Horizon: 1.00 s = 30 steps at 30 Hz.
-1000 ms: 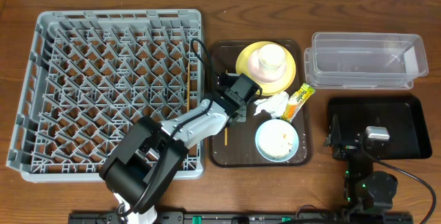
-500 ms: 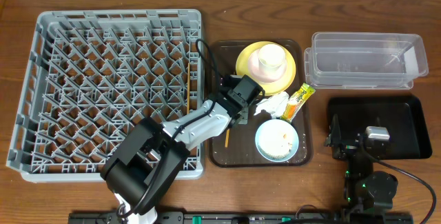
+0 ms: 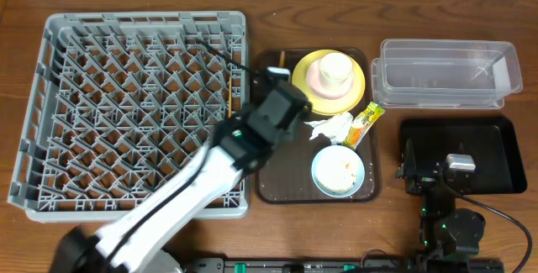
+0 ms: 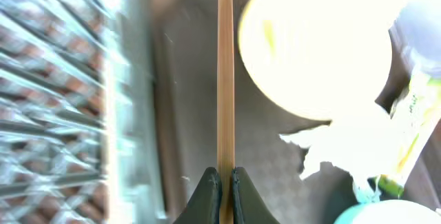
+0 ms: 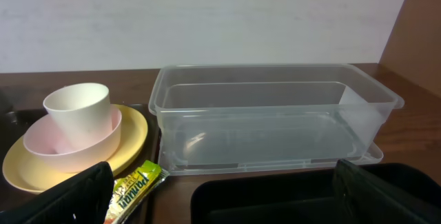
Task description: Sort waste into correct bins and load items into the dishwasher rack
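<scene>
Above the brown tray, left claw pinched on 1 chopstick jutting ahead, right claw spread wide.

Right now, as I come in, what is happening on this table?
The left gripper is shut on one chopstick and holds it over the brown tray, next to the rack. A second chopstick lies in the rack near its right edge. The right gripper is open by the black tray. The plate, blue bowl, napkin and wrapper sit on the brown tray. The clear bin looks empty.
</scene>
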Motion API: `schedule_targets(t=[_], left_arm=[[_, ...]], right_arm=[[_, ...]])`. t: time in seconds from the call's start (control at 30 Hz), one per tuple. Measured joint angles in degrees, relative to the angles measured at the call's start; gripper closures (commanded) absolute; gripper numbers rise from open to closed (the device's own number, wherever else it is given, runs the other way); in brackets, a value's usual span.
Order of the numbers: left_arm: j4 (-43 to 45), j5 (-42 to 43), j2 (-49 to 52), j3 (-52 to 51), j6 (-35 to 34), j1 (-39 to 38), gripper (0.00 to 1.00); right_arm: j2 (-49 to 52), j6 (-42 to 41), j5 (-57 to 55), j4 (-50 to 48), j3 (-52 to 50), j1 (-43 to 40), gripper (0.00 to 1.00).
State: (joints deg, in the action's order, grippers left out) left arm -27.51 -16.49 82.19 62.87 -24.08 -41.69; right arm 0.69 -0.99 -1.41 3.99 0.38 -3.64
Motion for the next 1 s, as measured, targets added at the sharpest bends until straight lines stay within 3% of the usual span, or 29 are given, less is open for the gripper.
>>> schedule_targets(t=[0.23,0.47,0.77,0.8,0.87,1.0], left_arm=[[-5.55,-6.71,-4.50,0.13,1.84,4.96,0.94],[-6.97,-7.87,-0.63,0.13,2.05,10.32,0.94],[-6.56,-6.36,6.47,0.13,2.05,10.93,0.94],[-6.56,-6.32,6.91,0.13,2.08,10.93,0.92],[-6.56,-6.21,7.41,0.13,2.45,10.93,0.76],[-6.14,-5.90,7.50,0.13,2.60,10.93,0.66]], right_arm=[[0.00,0.02,0.00,0.00,0.00,0.00,0.01],[0.00,0.02,0.00,0.00,0.00,0.00,0.01],[0.00,0.00,0.02,0.00,0.00,-1.64,0.01],[0.00,0.02,0.00,0.00,0.00,-1.84,0.01],[0.00,0.02,0.04,0.00,0.00,-1.86,0.01],[0.00,0.02,0.00,-0.02,0.00,-1.86,0.01]])
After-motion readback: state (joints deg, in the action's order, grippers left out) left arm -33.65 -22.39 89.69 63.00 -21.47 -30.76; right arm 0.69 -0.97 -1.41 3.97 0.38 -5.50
